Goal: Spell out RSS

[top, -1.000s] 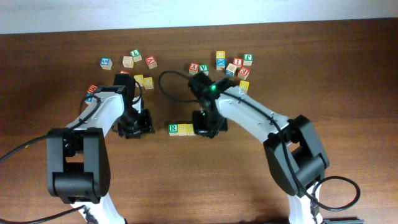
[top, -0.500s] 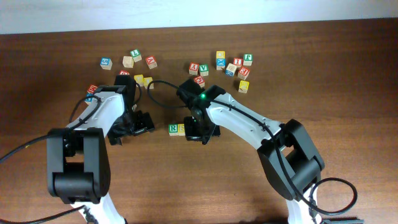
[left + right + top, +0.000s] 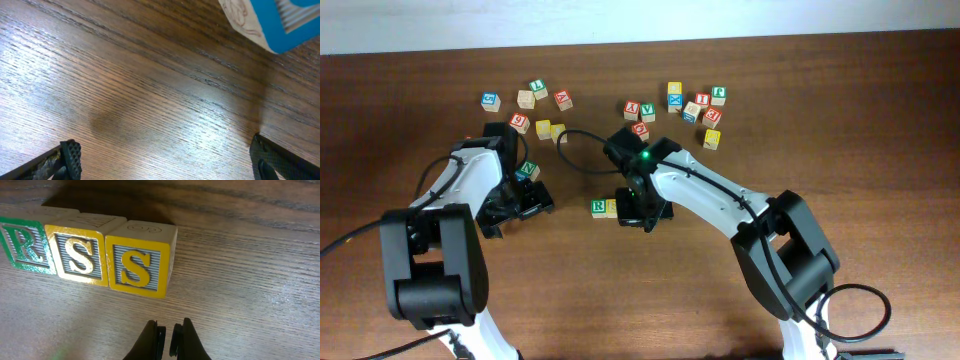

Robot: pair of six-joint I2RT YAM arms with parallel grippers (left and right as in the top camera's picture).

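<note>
On the brown wooden table [image 3: 250, 280], a green-faced wooden cube marked R [image 3: 22, 247] and two yellow-faced wooden cubes marked S [image 3: 79, 255] are seen touching in one row. The word RSS appears finished. The right gripper [image 3: 169, 328] is closed on nothing, just in front of the last S. Compared with a second ago, the left gripper [image 3: 164, 150] is spread wide, empty, and drawn aside near a blue-faced wooden cube [image 3: 280, 20].

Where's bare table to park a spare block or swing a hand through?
Bare wood: the near strip in front of the RSS row, between left arm and right arm, and the far right past the right block cluster. Crowded: the back band, with the left block cluster too, and around the left hand.
</note>
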